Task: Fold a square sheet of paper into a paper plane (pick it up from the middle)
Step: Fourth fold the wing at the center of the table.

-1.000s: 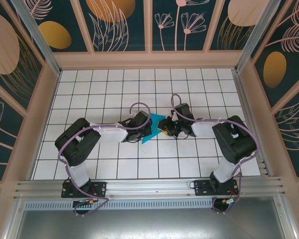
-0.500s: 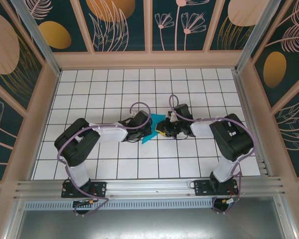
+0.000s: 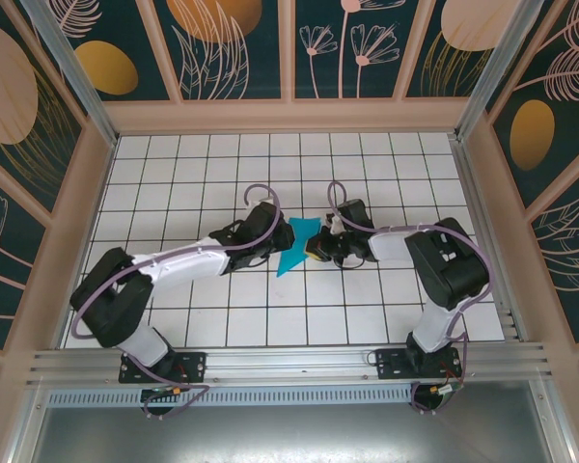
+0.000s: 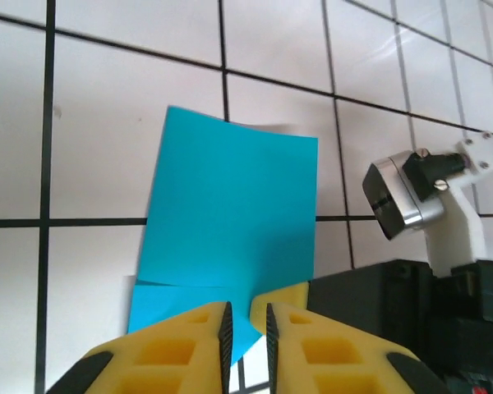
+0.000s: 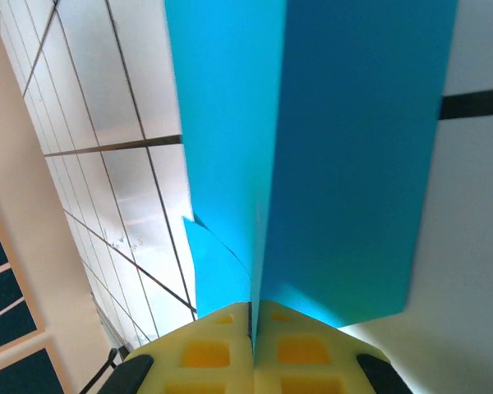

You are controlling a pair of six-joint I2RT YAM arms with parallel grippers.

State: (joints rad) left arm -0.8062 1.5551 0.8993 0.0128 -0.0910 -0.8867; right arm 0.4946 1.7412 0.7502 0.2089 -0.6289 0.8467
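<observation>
Paper [image 4: 230, 205] teal, smooth, creased; right jaws clamp fold, left jaws slightly parted.

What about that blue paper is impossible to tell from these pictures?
Top external: the teal paper is too small to read its creases, and both arms' wrists cover its side edges.
Left wrist: the paper's near edge runs under the left jaws; whether they touch it cannot be told.
Right wrist: the paper, pinched in the shut right jaws, is cut off by the top edge; its whole shape is hidden.
</observation>
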